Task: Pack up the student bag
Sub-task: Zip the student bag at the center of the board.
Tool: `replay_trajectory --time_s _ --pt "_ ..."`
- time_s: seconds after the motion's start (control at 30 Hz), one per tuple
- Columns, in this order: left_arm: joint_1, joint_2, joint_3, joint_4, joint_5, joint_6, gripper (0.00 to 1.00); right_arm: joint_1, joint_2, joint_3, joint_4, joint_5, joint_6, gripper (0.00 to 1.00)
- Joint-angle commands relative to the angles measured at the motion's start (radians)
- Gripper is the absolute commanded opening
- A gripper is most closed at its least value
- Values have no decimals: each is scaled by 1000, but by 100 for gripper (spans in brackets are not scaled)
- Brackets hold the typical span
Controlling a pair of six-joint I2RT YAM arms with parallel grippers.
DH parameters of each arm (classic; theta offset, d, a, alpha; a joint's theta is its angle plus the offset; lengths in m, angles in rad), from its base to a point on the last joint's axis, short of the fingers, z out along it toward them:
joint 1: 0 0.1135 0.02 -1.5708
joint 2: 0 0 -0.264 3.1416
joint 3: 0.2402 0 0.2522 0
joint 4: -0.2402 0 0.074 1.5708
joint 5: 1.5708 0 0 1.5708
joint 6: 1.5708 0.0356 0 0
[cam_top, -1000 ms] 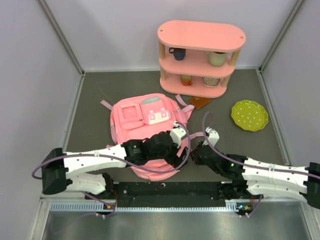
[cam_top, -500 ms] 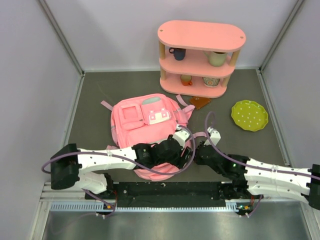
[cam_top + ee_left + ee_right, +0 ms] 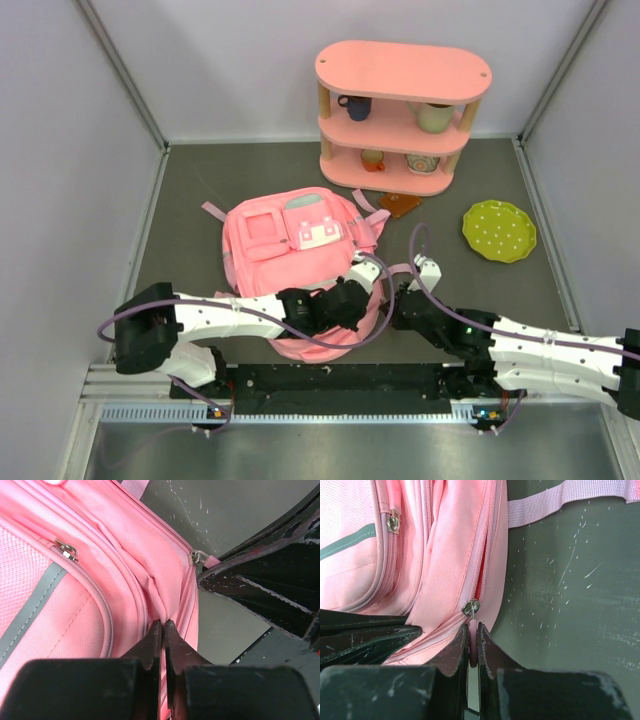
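Left gripper [image 3: 162, 625] pinches the student bag [image 3: 65, 575] edge; right gripper [image 3: 471, 628] seemingly clamps its zipper pull [image 3: 472, 610], open table [image 3: 560, 605] beside.

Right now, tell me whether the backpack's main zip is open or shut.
Mostly shut. In the right wrist view only a narrow slit shows beside the slider on the student bag; the right end effector pinches its pull.

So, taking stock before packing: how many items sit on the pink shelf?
4: dark mug and beige mug, middle tier; small orange item and patterned cup, bottom tier. Others may be hidden.
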Motion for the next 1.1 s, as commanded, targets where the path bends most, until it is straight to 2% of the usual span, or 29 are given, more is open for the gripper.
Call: replay_trajectory --time_s 0.0,0.13,0.33,0.4,0.6,0.77,0.9,1.07 --pt "16 22 -16 -25 -59 26 0 -13 -33 6 -16 41 -10 0" --pt "15 -13 -59 -29 33 57 0 -14 -12 20 -16 76 -18 0" --pt "13 -170 -182 -58 139 55 0 -58 79 70 2 101 -76 0" --pt "13 -225 -214 -78 172 46 0 -91 100 75 52 61 -128 0" --pt "10 -338 -275 -184 176 -37 0 -221 134 107 140 -39 -243 0" --pt "9 -461 -332 -244 149 -127 0 -331 231 127 204 -123 -294 0" --pt "9 -556 -368 -296 136 -192 0 -378 315 164 264 -162 -321 0" --pt "10 -647 -374 -338 116 -198 0 -405 412 210 324 -206 -334 0"
